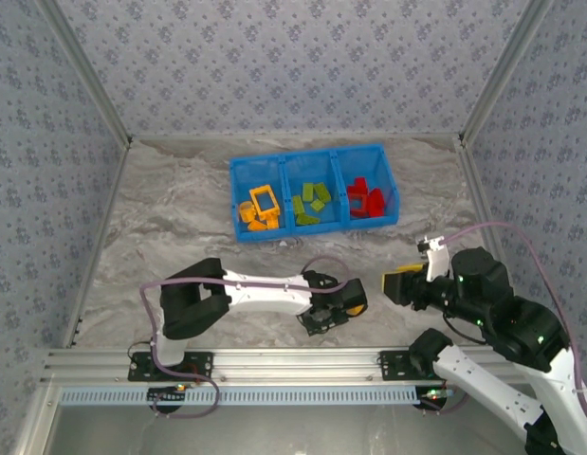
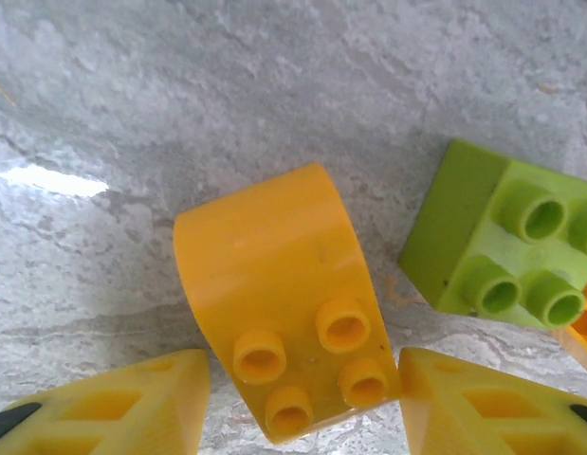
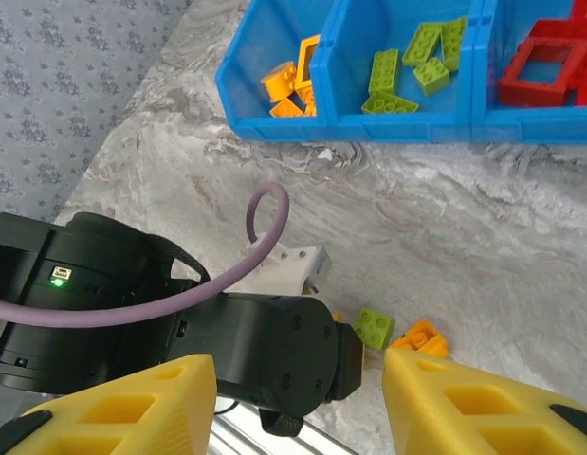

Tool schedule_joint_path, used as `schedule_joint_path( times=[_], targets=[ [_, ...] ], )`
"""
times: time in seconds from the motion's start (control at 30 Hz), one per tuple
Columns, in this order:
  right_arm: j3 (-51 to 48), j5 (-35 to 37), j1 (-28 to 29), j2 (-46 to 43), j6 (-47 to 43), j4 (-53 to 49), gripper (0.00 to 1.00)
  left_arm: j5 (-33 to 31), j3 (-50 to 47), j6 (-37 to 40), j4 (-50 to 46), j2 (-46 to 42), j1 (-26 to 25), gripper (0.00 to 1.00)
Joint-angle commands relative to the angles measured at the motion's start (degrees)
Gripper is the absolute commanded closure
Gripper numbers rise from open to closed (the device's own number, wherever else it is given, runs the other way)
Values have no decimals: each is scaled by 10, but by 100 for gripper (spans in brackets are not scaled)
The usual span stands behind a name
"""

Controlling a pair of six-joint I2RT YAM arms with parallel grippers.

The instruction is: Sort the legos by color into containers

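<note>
- The left gripper [image 2: 302, 408] points down at the marbled tabletop [image 2: 274, 95]. Its yellow fingers [image 2: 113, 408] stand apart, with the studded end of an orange rounded brick [image 2: 284, 303] between them.
- In the left wrist view, the finger on the right touches that brick's corner and the finger on the left sits just beside its edge. I cannot tell whether they are pressing it.
- The brick lies on the tabletop with its four studs toward the camera. Its curved back runs ahead of the jaws.
- A lime green brick [image 2: 502, 246] with four studs lies ahead of the jaws and to their right, apart from the rounded brick.
- The edge of another orange piece [image 2: 582, 327] shows just beside the green brick.
- The right gripper [image 3: 302, 408] has its jaws wide apart with nothing held. The left arm's black wrist [image 3: 274, 351] shows in the gap between them.
- Well ahead of the right jaws stands the blue bin [image 3: 407, 128]. It holds orange legos [image 3: 293, 90] in its left compartment, green legos [image 3: 407, 66] in the middle one and red legos [image 3: 544, 66] in the right one.
</note>
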Motion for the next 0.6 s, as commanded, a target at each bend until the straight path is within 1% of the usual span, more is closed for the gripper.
schedule_joint_path(
  times=[0.0, 0.1, 0.3, 0.37, 0.47, 0.57],
  targets=[
    [-13, -18, 2, -4, 15, 10, 48, -37, 8, 5, -34, 10, 11, 52],
    [-18, -24, 2, -3, 15, 15, 48, -52, 11, 11, -44, 11, 12, 56],
    [-19, -53, 1, -3, 5, 17, 48, -70, 6, 27, -55, 3, 15, 72],
    [-15, -65, 1, -4, -3, 17, 48, -99, 6, 26, -80, -16, 12, 74],
    [-13, -85, 2, -4, -21, 21, 48, -177, 10, 28, -134, -69, 3, 75],
    [-26, -104, 1, 0, -36, 37, 49, -236, 20, 47, -200, -123, 7, 76]
  ],
)
